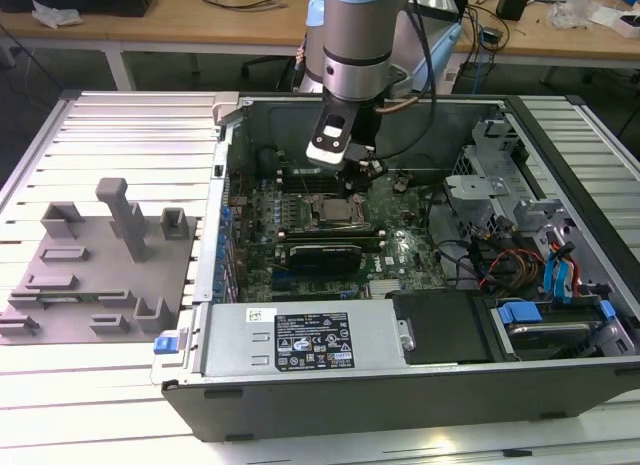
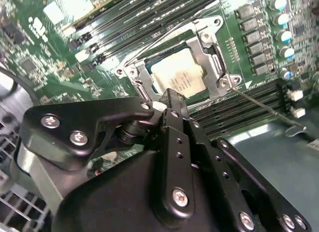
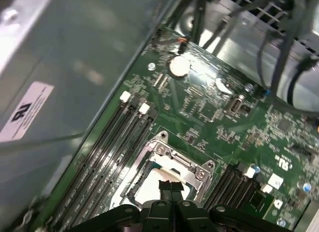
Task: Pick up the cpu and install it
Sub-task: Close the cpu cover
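A robot arm is reaching down into an open computer case [image 1: 300, 385], and its black gripper [image 2: 172, 98] is hovering just above the processor socket [image 2: 215, 55] on the green motherboard [image 1: 400, 235]. The cpu [image 2: 179, 75], a small square chip with a pale silver top, is lying flat inside the socket, ringed by the socket's metal frame. In the first wrist view the two fingertips [image 3: 167, 186] are pressing together side by side with no gap and nothing between them, so the jaws are clenched on empty air. In the second wrist view the tips are sitting over the edge of the chip nearest the camera, close enough that I cannot tell whether they are touching it. A thin wire retention lever [image 2: 264, 108] is sticking out sideways from the socket, so the lock looks undone. Rows of dark memory slots [image 2: 149, 17] are running along the far side of the socket. A grey tray [image 1: 100, 275] with upright blocks is sitting well away from the socket, outside the case. Judging from this, the placing step is looking largely done and the work is sitting at seating the chip. Any further move here is calling for straight, gentle travel, since a sideways nudge could shift the chip in the socket.
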